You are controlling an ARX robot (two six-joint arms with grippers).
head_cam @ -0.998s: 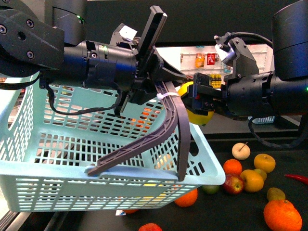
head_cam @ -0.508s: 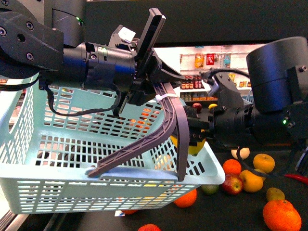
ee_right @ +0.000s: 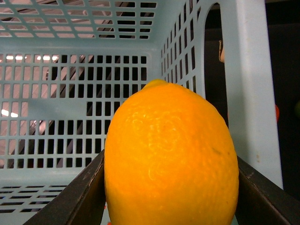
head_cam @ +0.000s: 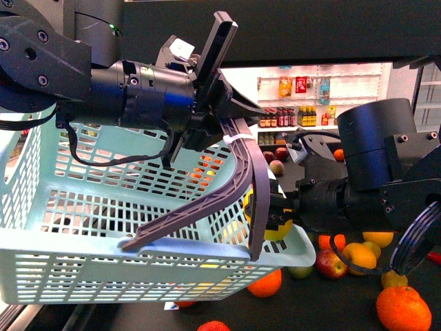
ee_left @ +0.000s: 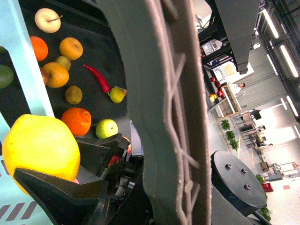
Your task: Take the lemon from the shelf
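While the right end effector [head_cam: 275, 215] clasps the lemon [ee_right: 171, 159], the left [head_cam: 222, 129] grips a handle [ee_left: 159, 117].

Grips the basket handle [head_cam: 207, 204] in left gripper [head_cam: 224, 135], arm level; pinches the lemon [head_cam: 275, 231] in right gripper [head_cam: 276, 211], arm lower, pointing left.

The lemon [head_cam: 277, 232], held in the right gripper [head_cam: 273, 219], sits at the right-hand end of the basket [head_cam: 138, 207], above the shelf [head_cam: 324, 305], where loose fruit [head_cam: 404, 308] lies further right.
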